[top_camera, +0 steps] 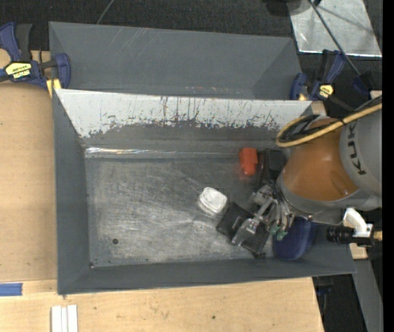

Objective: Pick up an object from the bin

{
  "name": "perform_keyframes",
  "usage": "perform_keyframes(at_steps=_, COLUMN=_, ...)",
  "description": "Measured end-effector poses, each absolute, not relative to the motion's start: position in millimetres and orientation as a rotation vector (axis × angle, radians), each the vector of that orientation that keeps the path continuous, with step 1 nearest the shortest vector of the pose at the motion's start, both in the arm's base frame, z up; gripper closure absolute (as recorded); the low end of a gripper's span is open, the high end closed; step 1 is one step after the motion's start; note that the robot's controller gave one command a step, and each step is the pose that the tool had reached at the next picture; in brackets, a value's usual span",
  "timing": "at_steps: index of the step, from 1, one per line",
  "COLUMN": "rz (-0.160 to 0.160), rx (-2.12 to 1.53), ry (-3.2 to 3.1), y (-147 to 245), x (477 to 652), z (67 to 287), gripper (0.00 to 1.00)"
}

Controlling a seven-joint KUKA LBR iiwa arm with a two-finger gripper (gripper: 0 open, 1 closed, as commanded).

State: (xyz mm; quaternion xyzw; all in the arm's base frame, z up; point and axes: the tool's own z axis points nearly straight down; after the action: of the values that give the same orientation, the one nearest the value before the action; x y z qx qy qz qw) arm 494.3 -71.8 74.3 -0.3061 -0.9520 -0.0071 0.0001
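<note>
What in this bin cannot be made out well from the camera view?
1. Blue object, lower right of the bin: the arm's orange cover and the gripper hide most of it, so its kind is unclear.
2. Black block beside the white object: dark on dark, so I cannot tell if the gripper touches it.
3. Dark thing right of the orange object: partly hidden by the arm.

Bright light — glare on bin wall (pixel 134 106)
</note>
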Motion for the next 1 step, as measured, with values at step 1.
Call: perform_keyframes(at_steps=1, rz=-0.007, rx=-0.948, ry=-2.996, y=-68.8, x=495.4, z=75.5, gripper=0.0)
